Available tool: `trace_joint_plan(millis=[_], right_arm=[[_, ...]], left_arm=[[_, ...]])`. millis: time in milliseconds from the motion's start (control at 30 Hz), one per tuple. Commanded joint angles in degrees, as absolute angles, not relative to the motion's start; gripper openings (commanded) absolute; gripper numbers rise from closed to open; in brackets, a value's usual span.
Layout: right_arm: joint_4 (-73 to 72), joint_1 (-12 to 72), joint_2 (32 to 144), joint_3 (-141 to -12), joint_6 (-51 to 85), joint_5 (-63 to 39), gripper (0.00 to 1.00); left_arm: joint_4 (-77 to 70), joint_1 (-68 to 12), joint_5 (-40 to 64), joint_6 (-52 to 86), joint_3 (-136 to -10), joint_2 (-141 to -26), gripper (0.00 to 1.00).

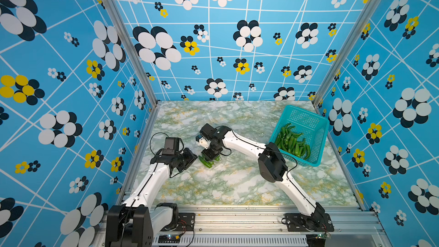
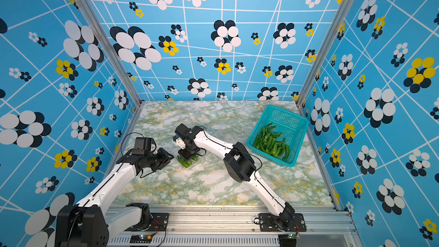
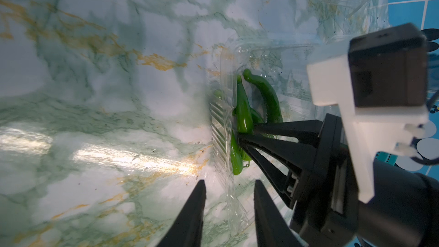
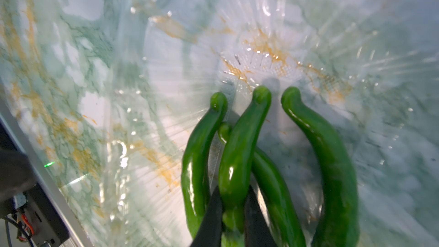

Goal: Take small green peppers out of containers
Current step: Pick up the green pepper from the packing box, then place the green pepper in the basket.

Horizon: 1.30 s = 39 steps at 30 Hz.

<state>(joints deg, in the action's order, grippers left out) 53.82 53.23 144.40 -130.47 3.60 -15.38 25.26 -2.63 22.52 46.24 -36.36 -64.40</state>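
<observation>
While the black-fingered right gripper (image 4: 234, 188) points down into a clear, thin, ribbed plastic clamshell container (image 3: 219, 119), its 2 fingers pinch the stem end of 1 slender, glossy, curved green pepper (image 4: 237, 150), touching it on both sides. 3 more small green peppers (image 4: 332, 162) lie alongside in the same container, 1 of them partly under the pinched one. That container sits left of the middle of the green-and-white marble-patterned counter (image 1: 237, 186), nearer its left edge than its right. The black-fingered left gripper (image 3: 230, 181) hangs low at the container's left side, jaws apart, with the container's rim between them and bare marble showing beside 1 finger; it clamps nothing. At the counter's far right corner, a teal perforated plastic basket (image 1: 308, 119) holds a heap of green peppers (image 1: 292, 142).
</observation>
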Motion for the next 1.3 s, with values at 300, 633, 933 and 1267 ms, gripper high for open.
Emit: trace_joint_plan(millis=[300, 633, 933, 1267], right_arm=[[59.1, 53.6, 131.1, -129.1, 3.1, -14.3, 0.06], [55.9, 48.7, 116.2, -119.7, 3.2, -7.7, 0.05], [51.6, 32.1, 95.3, -103.1, 6.7, -0.1, 0.06], [47.3, 8.7, 81.7, -84.9, 9.9, -4.4, 0.07]], left_arm=[[25.4, -1.9, 20.8, 47.2, -36.7, -62.4, 0.36], [25.4, -6.7, 19.4, 49.4, -43.2, -63.5, 0.36], [24.9, -23.3, 14.2, 50.3, -62.3, -77.1, 0.36], [26.5, -36.3, 16.1, 47.4, -88.1, -101.4, 0.36]])
